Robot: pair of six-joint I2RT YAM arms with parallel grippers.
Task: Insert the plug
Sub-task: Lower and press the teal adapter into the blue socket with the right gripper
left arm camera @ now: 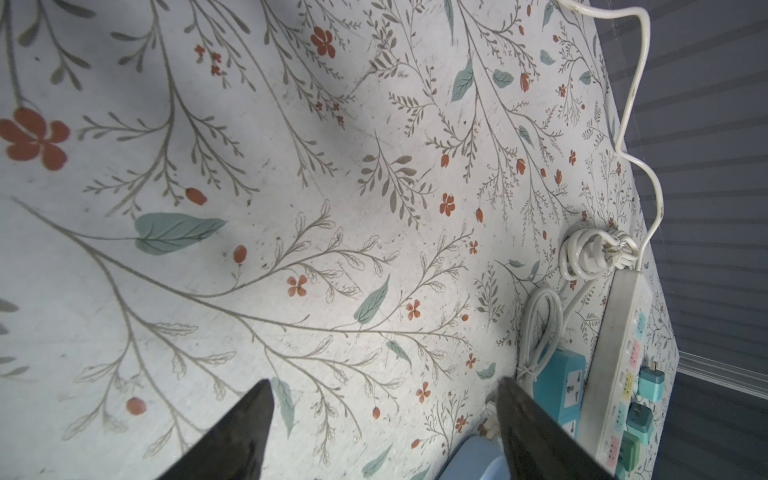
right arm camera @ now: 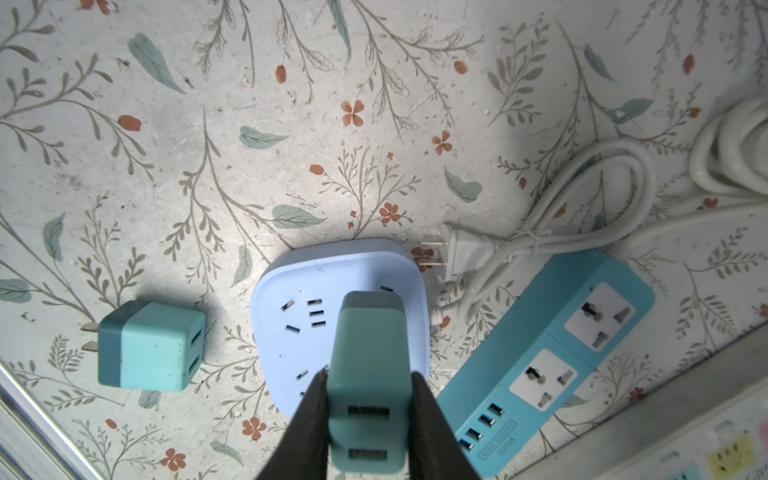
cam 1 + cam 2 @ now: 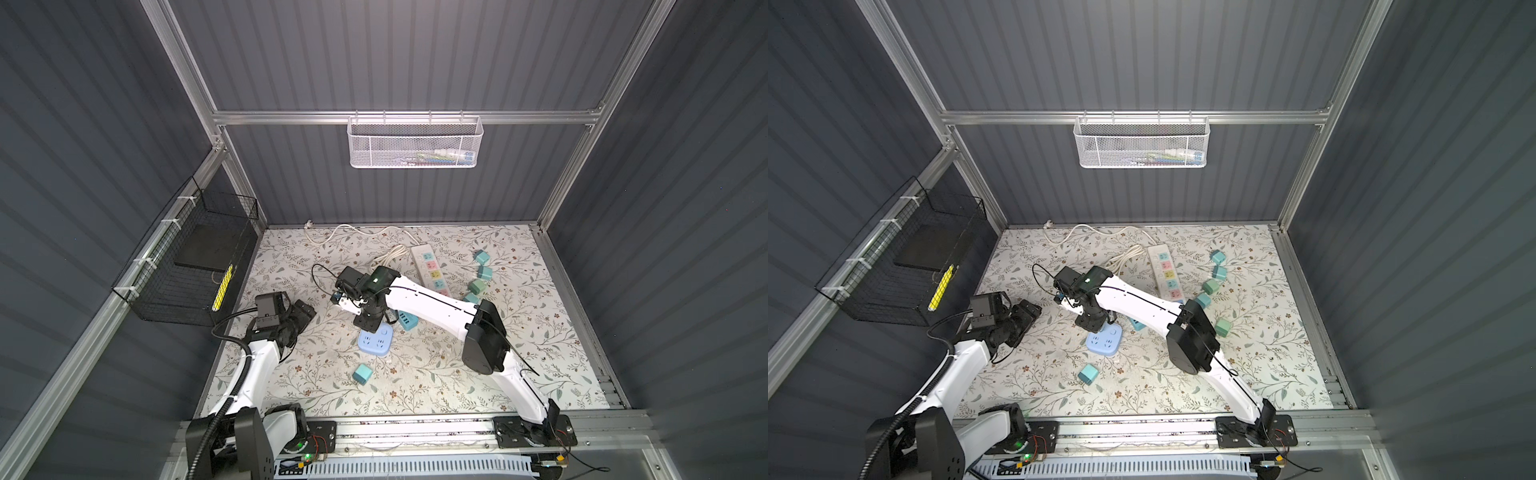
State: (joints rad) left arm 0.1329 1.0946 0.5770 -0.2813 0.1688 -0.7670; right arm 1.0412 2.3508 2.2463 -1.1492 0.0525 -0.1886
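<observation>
Floral tabletop (image 3: 436,374): right gripper (image 2: 369,376) clamped on teal plug (image 2: 368,349). Plug's front end is over the lavender square socket (image 2: 282,345), prongs hidden. Left gripper (image 1: 384,382) has jaws wide apart, holding nothing, above bare table left of the socket.

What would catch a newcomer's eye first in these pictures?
The right gripper stands out, jaws clamped on a teal plug at the pale blue socket block mid-table. The left gripper hangs open and empty on the left. Spare plugs lie scattered beside the white power strip at the back right.
</observation>
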